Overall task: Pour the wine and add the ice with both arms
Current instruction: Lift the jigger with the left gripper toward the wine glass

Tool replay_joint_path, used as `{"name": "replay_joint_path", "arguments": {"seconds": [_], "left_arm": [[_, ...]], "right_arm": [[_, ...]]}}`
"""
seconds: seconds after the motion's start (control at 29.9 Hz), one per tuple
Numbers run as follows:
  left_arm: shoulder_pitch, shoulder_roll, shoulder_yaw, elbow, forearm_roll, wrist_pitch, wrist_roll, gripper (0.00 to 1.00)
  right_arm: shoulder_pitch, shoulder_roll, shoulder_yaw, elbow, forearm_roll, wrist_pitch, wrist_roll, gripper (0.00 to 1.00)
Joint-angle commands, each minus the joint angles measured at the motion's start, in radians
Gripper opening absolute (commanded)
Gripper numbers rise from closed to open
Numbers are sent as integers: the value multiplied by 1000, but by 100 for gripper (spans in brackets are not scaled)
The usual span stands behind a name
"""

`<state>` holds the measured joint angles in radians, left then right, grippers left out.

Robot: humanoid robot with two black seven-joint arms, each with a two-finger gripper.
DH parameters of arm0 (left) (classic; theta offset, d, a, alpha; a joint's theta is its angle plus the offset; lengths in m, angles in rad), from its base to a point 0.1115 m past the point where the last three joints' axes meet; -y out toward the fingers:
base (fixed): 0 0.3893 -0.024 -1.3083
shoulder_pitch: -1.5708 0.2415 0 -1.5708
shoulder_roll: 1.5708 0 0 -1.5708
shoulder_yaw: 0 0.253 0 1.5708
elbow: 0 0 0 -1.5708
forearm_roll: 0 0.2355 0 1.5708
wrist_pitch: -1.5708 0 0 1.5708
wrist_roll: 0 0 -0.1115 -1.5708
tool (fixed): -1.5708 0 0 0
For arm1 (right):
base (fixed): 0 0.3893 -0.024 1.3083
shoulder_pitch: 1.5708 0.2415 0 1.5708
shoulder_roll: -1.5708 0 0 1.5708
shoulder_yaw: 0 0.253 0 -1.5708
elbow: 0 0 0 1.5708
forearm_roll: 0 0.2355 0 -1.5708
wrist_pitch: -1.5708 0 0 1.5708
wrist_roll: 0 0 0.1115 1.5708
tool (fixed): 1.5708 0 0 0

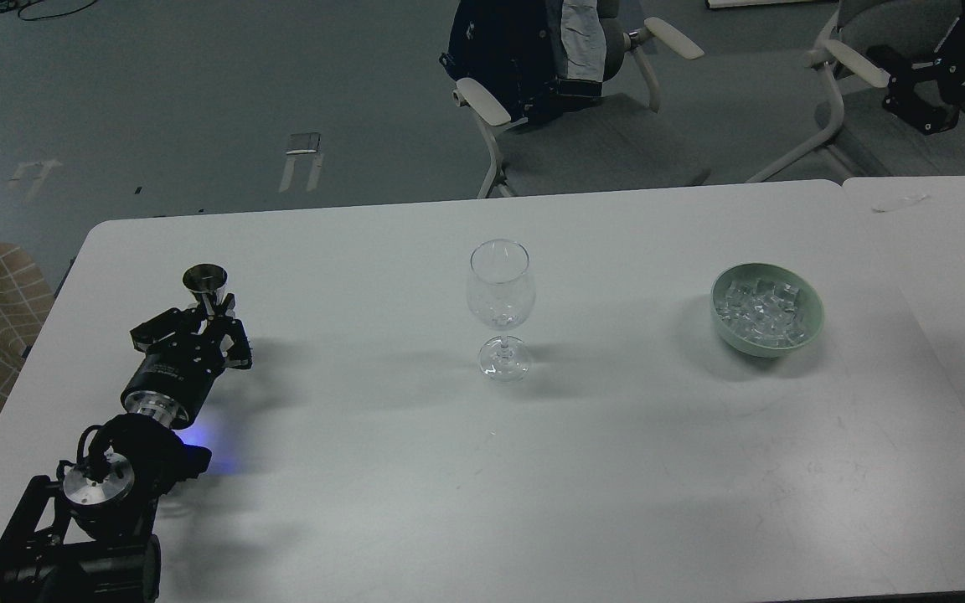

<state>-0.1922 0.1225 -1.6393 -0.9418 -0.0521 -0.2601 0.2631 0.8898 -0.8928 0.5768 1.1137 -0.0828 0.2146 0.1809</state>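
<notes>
Head view: my left end effector (213, 322) sits at the table's (365, 469) left side, fingers closed around the stem of a small metal jigger cup (205, 280), upright. I cannot see any wine in it. The wine glass (500, 301) stands mid-table, well apart, and looks empty, so I judge pouring not yet done. The ice (763, 311) lies in the pale green bowl (809, 331) to the right, none in the glass. My right end effector is in view at the top right corner.
</notes>
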Motion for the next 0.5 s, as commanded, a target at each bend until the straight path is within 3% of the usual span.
{"name": "replay_joint_path", "arguments": {"seconds": [0.0, 0.47], "left_arm": [[-3, 0, 1, -55, 3, 44, 7, 0], [-16, -26, 90, -253, 18, 144, 50, 0]], "right_arm": [[-3, 2, 0, -2, 0, 0, 0, 100], [-8, 3, 0, 0, 0, 0, 0, 100]]}}
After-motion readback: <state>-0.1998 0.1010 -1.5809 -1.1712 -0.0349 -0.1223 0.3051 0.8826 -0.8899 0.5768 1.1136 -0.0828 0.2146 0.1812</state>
